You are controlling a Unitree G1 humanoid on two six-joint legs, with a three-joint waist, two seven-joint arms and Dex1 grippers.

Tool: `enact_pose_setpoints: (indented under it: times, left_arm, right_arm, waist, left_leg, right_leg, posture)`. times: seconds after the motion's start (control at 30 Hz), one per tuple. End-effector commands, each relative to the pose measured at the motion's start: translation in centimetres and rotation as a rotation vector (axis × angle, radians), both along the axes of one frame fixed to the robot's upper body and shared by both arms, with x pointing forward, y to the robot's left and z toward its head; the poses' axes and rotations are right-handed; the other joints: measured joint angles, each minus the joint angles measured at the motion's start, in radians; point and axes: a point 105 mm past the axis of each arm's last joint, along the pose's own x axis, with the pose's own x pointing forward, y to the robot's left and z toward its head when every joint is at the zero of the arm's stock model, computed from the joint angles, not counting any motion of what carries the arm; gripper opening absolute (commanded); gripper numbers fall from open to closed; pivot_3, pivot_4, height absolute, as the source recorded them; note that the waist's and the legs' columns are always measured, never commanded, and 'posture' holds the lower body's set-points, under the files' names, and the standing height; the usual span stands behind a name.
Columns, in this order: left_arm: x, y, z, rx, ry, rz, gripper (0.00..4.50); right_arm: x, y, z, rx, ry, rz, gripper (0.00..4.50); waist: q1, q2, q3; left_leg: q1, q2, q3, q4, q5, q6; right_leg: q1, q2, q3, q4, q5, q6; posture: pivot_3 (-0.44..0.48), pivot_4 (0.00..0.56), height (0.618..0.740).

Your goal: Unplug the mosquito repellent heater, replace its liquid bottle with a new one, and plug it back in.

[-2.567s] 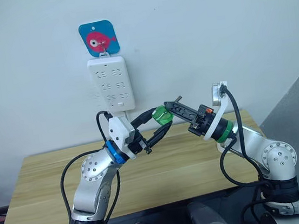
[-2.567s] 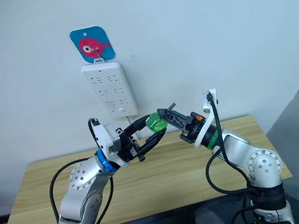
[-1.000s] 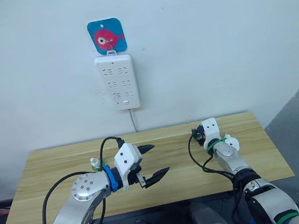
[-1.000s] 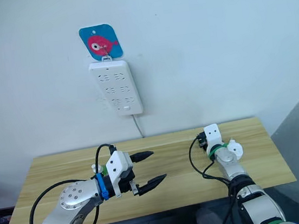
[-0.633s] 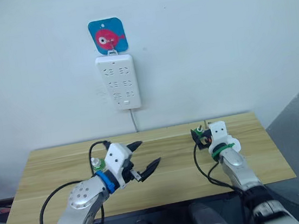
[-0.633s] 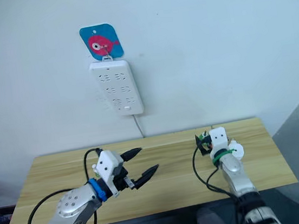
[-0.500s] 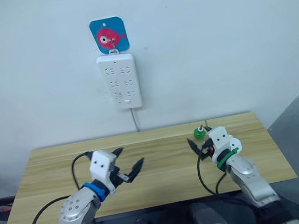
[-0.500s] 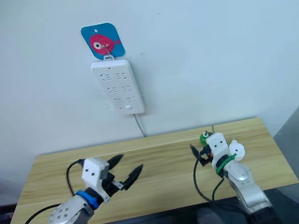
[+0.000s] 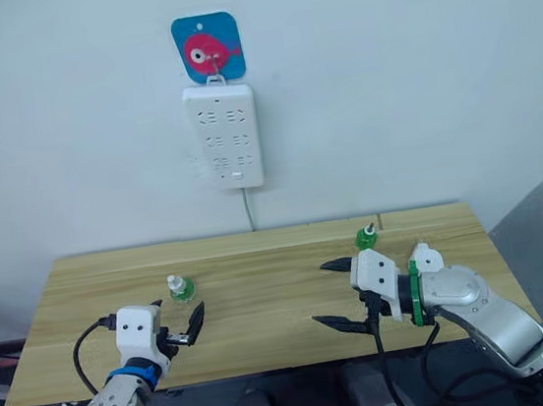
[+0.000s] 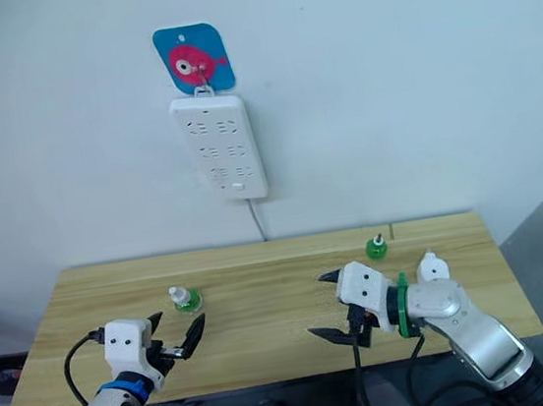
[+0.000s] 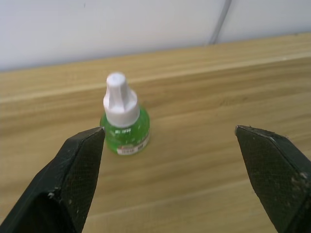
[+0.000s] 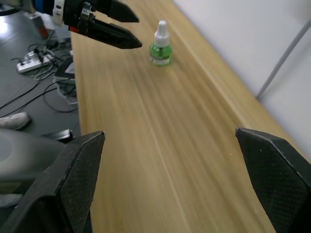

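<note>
Left pincer point(image 9: 179, 324) gaping, white heater point(image 9: 425, 256) rounded, capped green bottle point(image 11: 124, 123) upright

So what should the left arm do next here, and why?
Probably ease the left end effector forward to the capped green bottle. Its fingers are open and empty, the bottle stands upright on the table ahead of them, and the cap is still on.

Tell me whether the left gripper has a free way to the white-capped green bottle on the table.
Probably yes. The left gripper is open and faces the white-capped green bottle, which stands upright on the bare table with nothing between them. The right gripper is off to the other side.
</note>
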Motion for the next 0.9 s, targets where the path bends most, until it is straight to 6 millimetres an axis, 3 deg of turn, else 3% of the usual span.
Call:
enact_pose_setpoints:
  times: [0.03, 0.53, 0.9]
  left_arm:
    - [0.6, -0.3, -0.5, 0.002, 0.004, -0.003, 4.5]
    - [4.2, 2.2, -3.0, 0.081, 0.051, 0.02, 4.5]
    - [7.0, 1.8, -3.4, 0.098, 0.03, -0.052, 4.5]
  right_arm:
    - [-0.9, 0.6, 1.6, 0.033, -0.006, 0.034, 4.48]
    - [-1.7, -0.1, 1.5, -0.017, 0.037, 0.017, 4.48]
    - [-2.0, -0.2, 1.5, -0.02, 0.047, 0.0, 4.48]
  waist:
    - [0.006, 0.001, 0.009]
    - [0.02, 0.0, 0.029]
    - [0.025, 0.0, 0.033]
  left_leg:
    - [0.0, 0.0, 0.0, 0.0, 0.0, 0.0]
    - [-0.001, -0.001, 0.0, 0.0, 0.0, 0.0]
    - [-0.003, -0.002, 0.0, -0.001, 0.0, -0.001]
  right_leg:
    - [0.0, 0.0, 0.0, 0.0, 0.0, 0.0]
    - [0.001, -0.003, -0.001, -0.006, 0.001, 0.003]
    - [0.001, -0.007, -0.004, -0.009, 0.003, 0.005]
  posture:
    - [-0.097, 0.231, 0.724]
    - [-0.115, 0.244, 0.724]
    - [-0.134, 0.243, 0.724]
